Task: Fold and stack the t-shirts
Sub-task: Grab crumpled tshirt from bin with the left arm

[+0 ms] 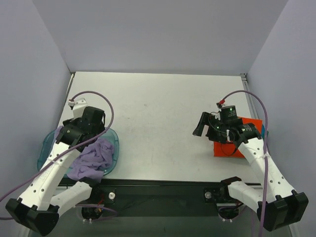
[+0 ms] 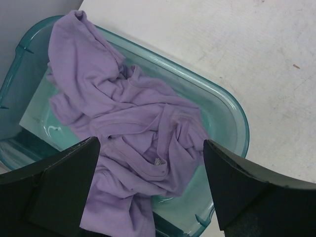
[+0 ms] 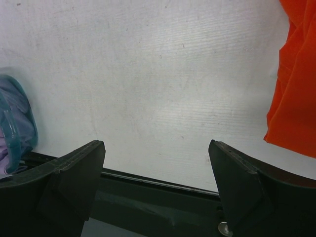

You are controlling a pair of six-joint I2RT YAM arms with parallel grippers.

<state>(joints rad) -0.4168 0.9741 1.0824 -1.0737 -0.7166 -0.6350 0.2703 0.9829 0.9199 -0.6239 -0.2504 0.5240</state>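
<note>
left gripper (image 2: 150,148) spread wide above the crumpled lavender t-shirt (image 2: 133,123), which lay in the blue tray (image 2: 232,113) and spilled over its near rim — right gripper (image 3: 155,148) likewise spread, holding nothing, over the table (image 1: 158,113), the orange-red t-shirt (image 3: 296,89) just beside it.

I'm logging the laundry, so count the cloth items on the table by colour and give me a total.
Lavender-purple t-shirt, crumpled in the tray: 1
Orange-red t-shirt: 1
Teal cloth edge beside the orange one, barely showing: 1
Total: 3
</note>
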